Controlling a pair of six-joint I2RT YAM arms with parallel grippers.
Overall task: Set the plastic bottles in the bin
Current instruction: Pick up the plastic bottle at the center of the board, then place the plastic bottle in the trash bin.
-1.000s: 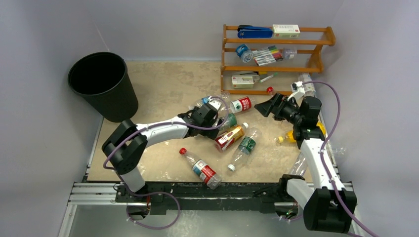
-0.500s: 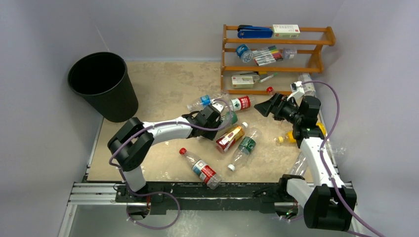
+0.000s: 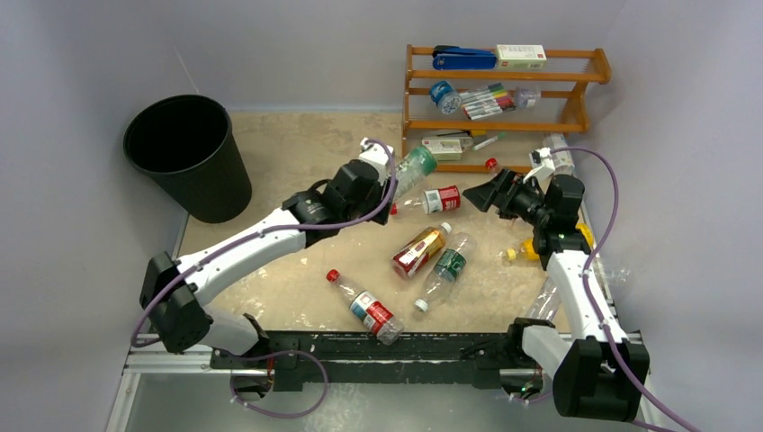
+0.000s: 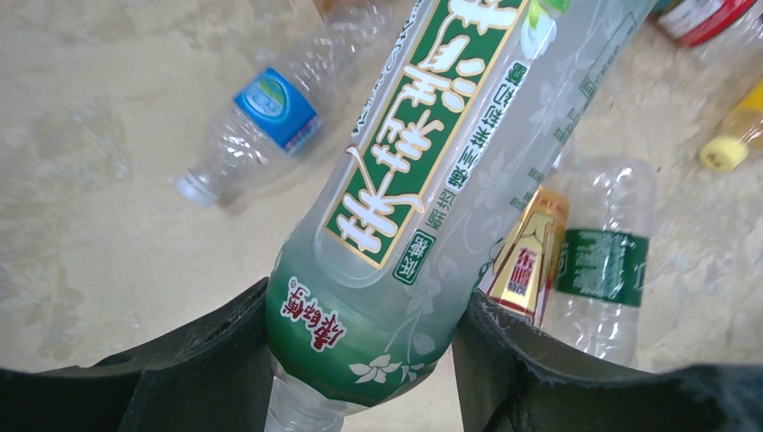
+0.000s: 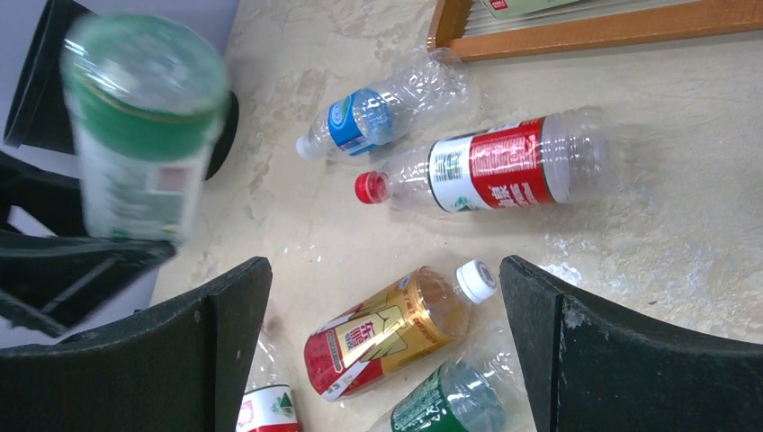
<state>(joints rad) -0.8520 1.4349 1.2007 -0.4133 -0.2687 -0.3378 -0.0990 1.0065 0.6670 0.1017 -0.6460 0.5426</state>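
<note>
My left gripper (image 3: 382, 171) (image 4: 364, 364) is shut on a green-tinted bottle (image 3: 414, 165) (image 4: 432, 180), gripping it near the neck and holding it above the table, tilted toward the rack. The black bin (image 3: 216, 184) stands at the far left, well left of that gripper. My right gripper (image 3: 481, 193) (image 5: 385, 351) hangs open and empty over the bottles lying on the table: a red-labelled one (image 3: 438, 199) (image 5: 499, 166), an amber one (image 3: 418, 249) (image 5: 387, 328), a green-labelled clear one (image 3: 447, 267), a red-capped one (image 3: 367, 308) and a blue-labelled one (image 5: 360, 117) (image 4: 261, 126).
An orange wooden rack (image 3: 504, 126) with markers and boxes stands at the back right. A yellow bottle (image 3: 533, 249) and a clear bottle (image 3: 547, 299) lie beside the right arm. Another clear bottle (image 3: 560, 158) lies by the rack's right end. Grey walls close in the table.
My left gripper closed on the green-tinted bottle among the pile, then lifted it straight up. The right arm has stayed still.
</note>
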